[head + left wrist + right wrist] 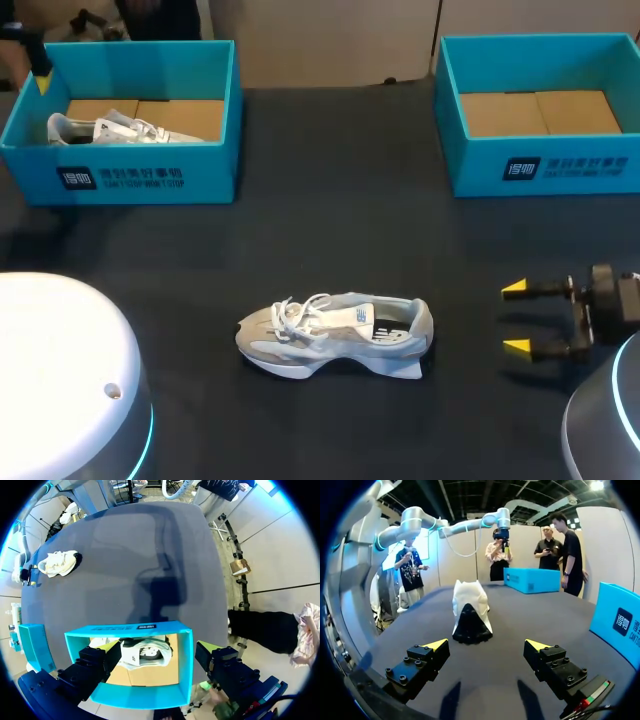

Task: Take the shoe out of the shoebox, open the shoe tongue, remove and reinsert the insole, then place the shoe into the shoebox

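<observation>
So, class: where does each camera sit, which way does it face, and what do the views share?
Head view: above and behind, looking down on the table; right gripper shows.
Left wrist view: over the left shoebox, looking down into it; left gripper open.
Right wrist view: low over the table, facing the loose shoe heel-on; right gripper open.
Shared: the loose shoe.

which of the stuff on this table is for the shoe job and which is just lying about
Job: loose shoe; second shoe in the left shoebox; empty right shoebox; left gripper; right gripper.
Lying about: only the dark table itself.
</observation>
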Motion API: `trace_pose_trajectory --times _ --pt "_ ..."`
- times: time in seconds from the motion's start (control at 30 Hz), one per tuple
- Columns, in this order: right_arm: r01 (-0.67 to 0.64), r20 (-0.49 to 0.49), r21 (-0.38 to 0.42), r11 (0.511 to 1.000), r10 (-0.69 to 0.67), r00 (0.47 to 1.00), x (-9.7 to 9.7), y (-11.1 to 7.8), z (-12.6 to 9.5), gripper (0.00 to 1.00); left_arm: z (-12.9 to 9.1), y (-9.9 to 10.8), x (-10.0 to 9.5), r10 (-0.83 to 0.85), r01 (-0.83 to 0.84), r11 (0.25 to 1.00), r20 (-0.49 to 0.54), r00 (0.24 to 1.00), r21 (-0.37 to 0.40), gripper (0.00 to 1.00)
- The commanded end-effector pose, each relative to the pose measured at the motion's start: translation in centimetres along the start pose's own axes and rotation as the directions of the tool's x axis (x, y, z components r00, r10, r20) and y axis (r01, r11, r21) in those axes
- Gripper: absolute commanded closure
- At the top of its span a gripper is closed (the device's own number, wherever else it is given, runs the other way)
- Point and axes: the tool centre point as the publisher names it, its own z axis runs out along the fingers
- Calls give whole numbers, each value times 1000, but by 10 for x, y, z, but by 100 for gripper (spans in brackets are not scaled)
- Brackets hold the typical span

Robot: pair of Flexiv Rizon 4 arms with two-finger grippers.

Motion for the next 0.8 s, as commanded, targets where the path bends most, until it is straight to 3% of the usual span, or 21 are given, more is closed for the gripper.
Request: trace_pose_trajectory --times 0.03,0.8 --pt "4 -2 -3 1000 -4 1000 1 0 9 0 -1 -2 0 0 0 1000 -3 1000 -2 0" --pt "-4 -21 -66 998 3 1000 19 7 78 0 -1 -2 0 0 0 1000 -3 1000 -2 0"
